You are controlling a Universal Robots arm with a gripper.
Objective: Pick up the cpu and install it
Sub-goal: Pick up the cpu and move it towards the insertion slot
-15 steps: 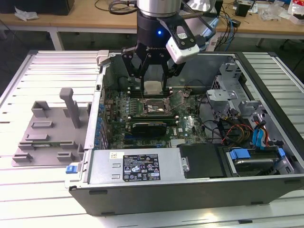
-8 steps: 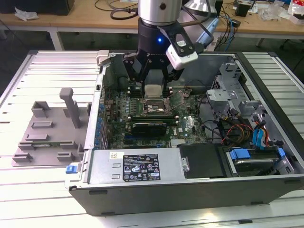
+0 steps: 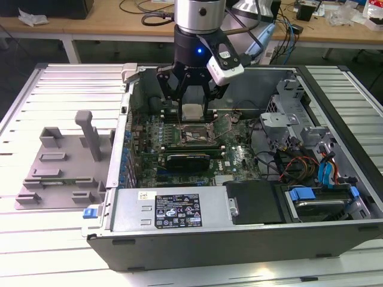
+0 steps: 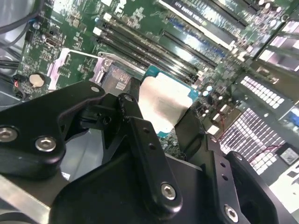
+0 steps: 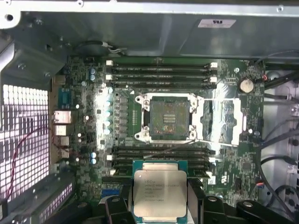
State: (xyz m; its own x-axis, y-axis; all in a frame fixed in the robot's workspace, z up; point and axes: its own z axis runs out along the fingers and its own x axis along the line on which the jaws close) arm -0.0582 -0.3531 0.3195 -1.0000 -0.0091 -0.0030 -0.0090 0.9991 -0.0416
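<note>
Over motherboard (image 5: 229, 172), two fingers (image 5: 195, 196) grip one cpu (image 5: 160, 193) near one empty socket (image 5: 169, 116).

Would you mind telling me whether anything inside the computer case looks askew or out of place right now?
Nothing stands out. The gripper holds the cpu flat and square to the motherboard. The socket is empty, with its metal cover swung open beside it.

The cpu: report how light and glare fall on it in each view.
Exterior view: the cpu, gripped in the claw, looks pale against the dark case interior. Second wrist view: its metal top is washed out nearly white. First wrist view: its top is evenly lit, while glare flares on the motherboard beside the empty socket.
</note>
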